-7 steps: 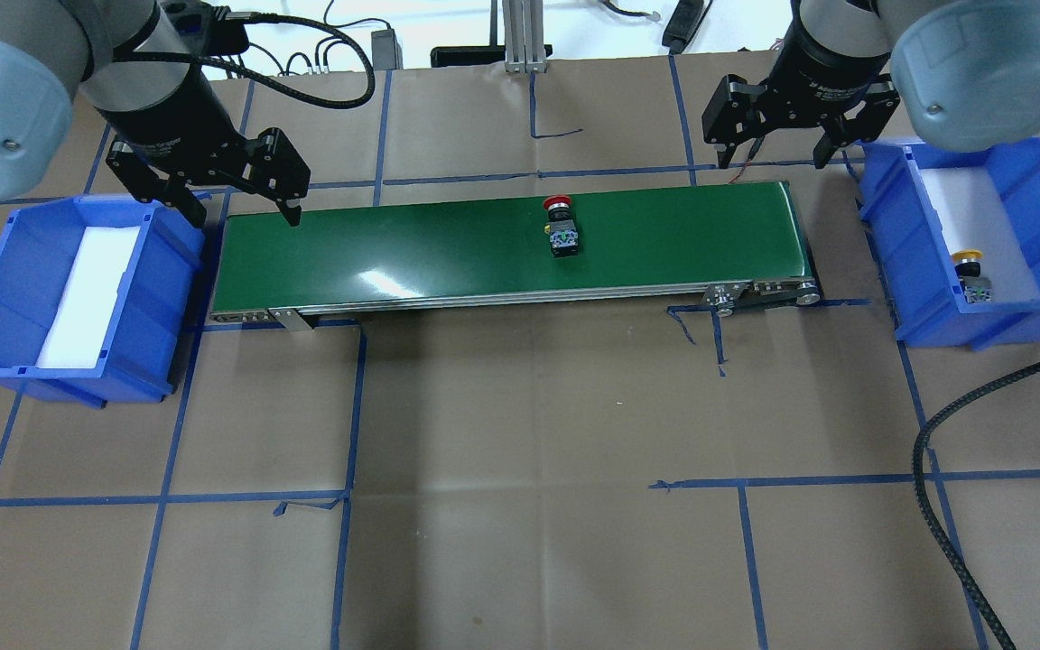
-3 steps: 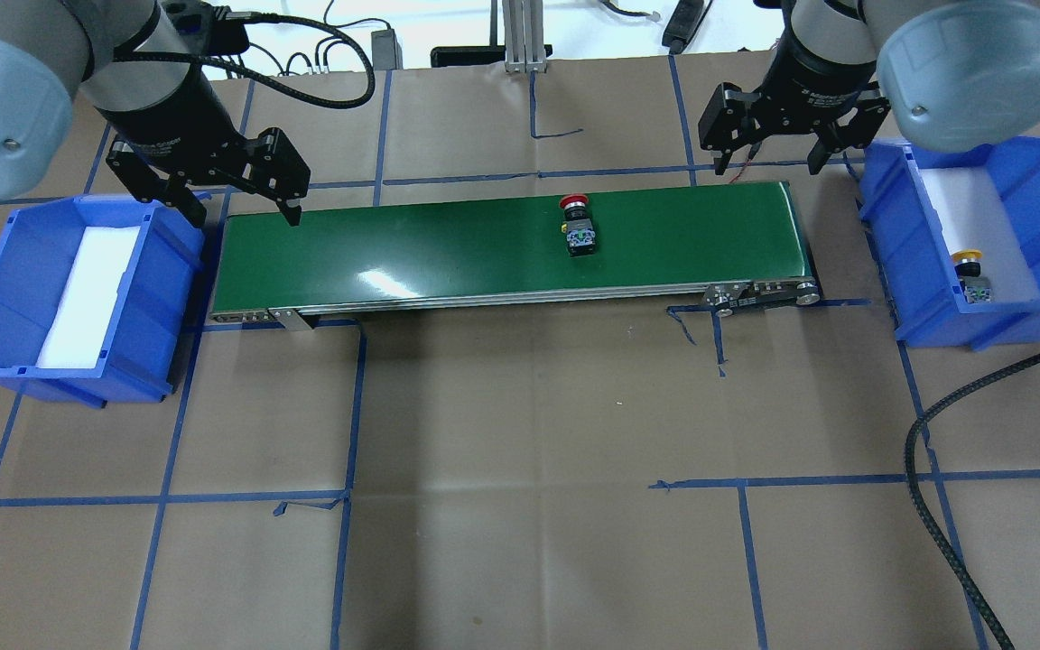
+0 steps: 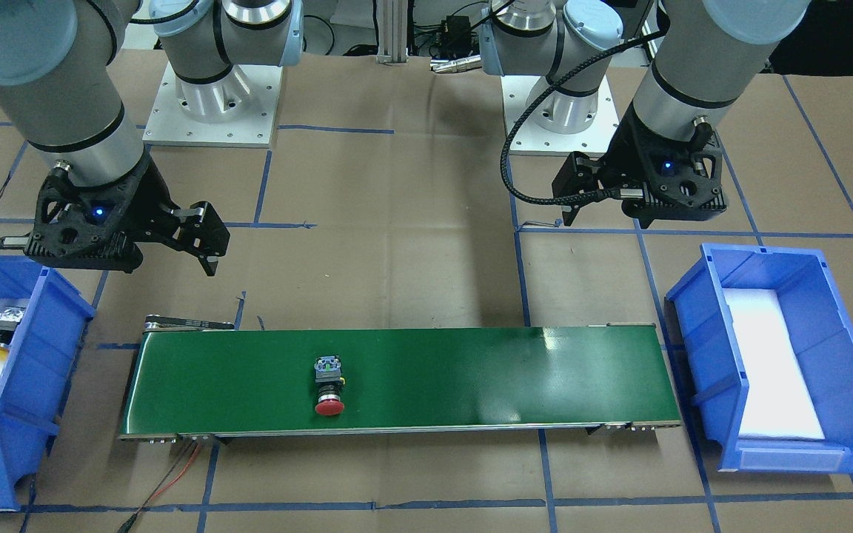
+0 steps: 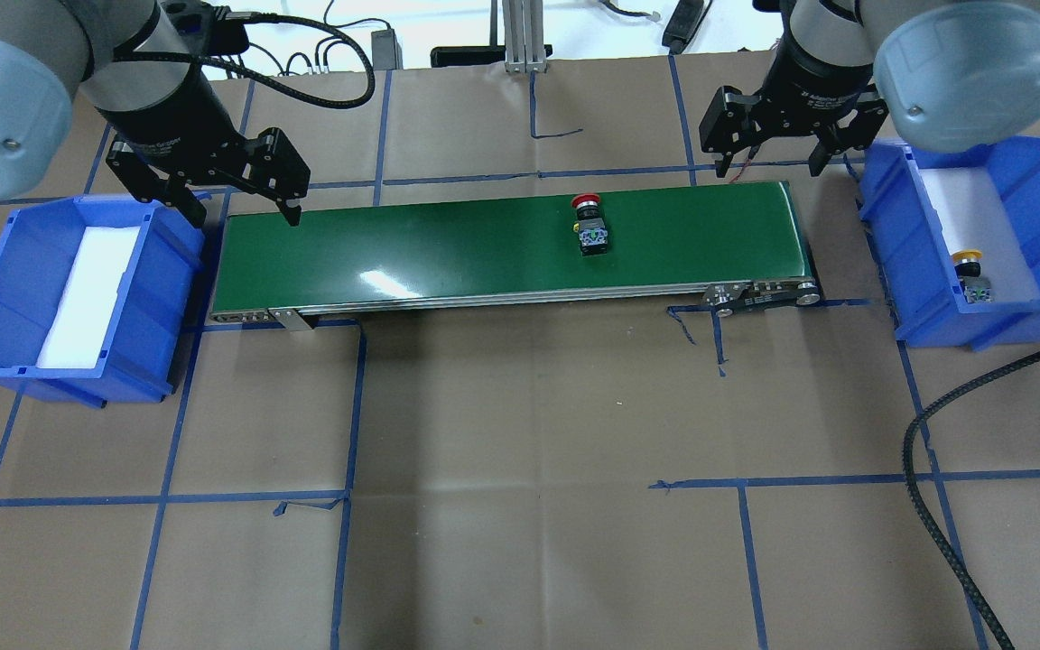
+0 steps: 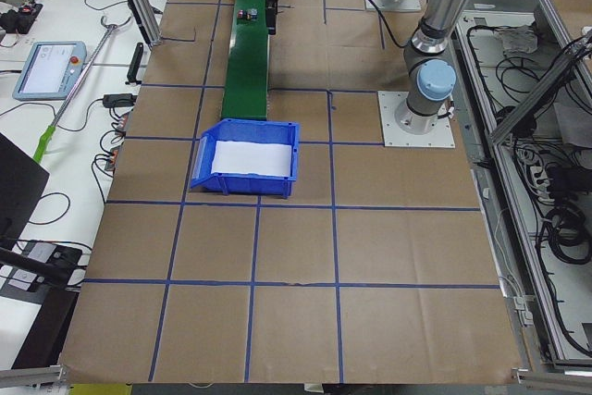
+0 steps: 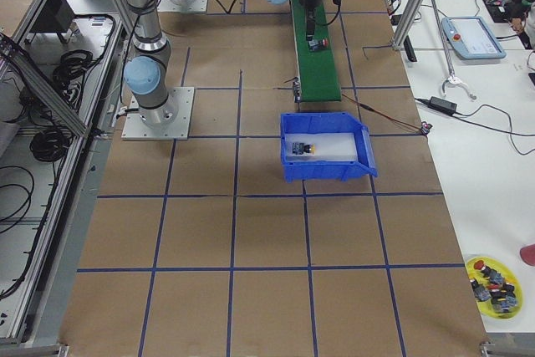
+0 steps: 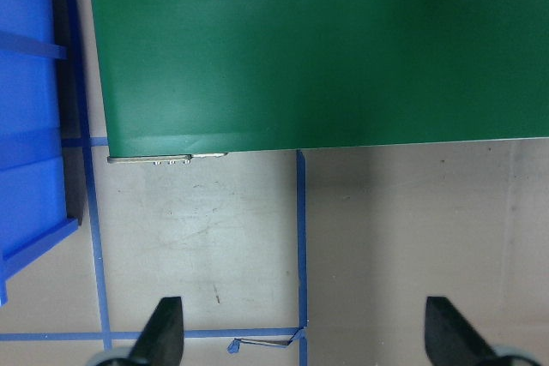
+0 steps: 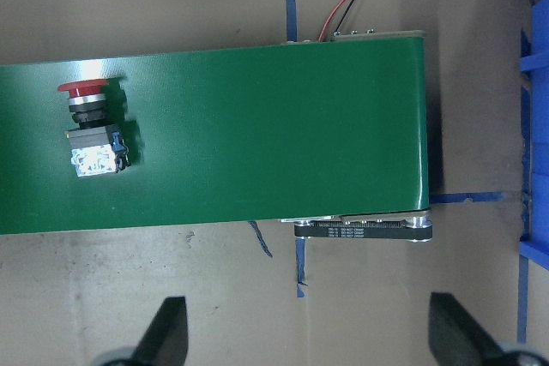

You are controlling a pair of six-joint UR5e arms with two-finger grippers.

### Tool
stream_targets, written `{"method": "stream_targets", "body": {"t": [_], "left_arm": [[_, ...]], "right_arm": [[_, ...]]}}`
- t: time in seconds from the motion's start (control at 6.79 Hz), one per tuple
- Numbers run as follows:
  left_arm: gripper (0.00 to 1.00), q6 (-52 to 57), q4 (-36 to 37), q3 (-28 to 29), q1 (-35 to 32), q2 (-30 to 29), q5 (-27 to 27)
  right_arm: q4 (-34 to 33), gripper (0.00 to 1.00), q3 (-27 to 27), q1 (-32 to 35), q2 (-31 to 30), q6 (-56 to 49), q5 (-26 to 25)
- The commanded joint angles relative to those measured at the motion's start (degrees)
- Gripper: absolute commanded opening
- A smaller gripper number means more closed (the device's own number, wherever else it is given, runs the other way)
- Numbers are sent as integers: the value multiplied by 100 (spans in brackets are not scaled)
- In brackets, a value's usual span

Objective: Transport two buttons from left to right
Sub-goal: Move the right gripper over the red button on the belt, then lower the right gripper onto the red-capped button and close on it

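Red button [image 4: 589, 224]: carried further along belt [image 4: 439, 244] toward right gripper [image 4: 770, 165], which is wide and empty; pickup looks near. Left gripper [image 4: 245, 215]: wide, empty. Yellow button [image 4: 970, 269]: in bin [image 4: 1039, 181] beside right gripper.

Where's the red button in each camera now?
Front-facing: red button on green belt, left of centre.
Overhead: red button right of centre.
Exterior left: red button tiny, far up belt.
Exterior right: red button on far belt.
Left wrist: not in it.
Right wrist: red button at picture's left.
Landmark: the green belt, in every view.
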Motion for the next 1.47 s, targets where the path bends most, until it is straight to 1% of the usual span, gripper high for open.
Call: {"method": "stream_targets", "body": {"t": [0.0,0.44,0.74,1.03,1.32], "left_arm": [[100,0,0,0,0,4,3],[100,0,0,-9,0,4,3],[100,0,0,-9,0,4,3],[100,0,0,0,0,4,3],[100,0,0,0,9,4,3]], "right_arm": [[-57,100,3,-1,80,24,15],[-127,100,-6,17,545,60,94],[-599,99,-15,253,852,209,103],[-1310,100,-32,587,1326,533,34],[-1393,99,-59,588,1618,534,86]]}}
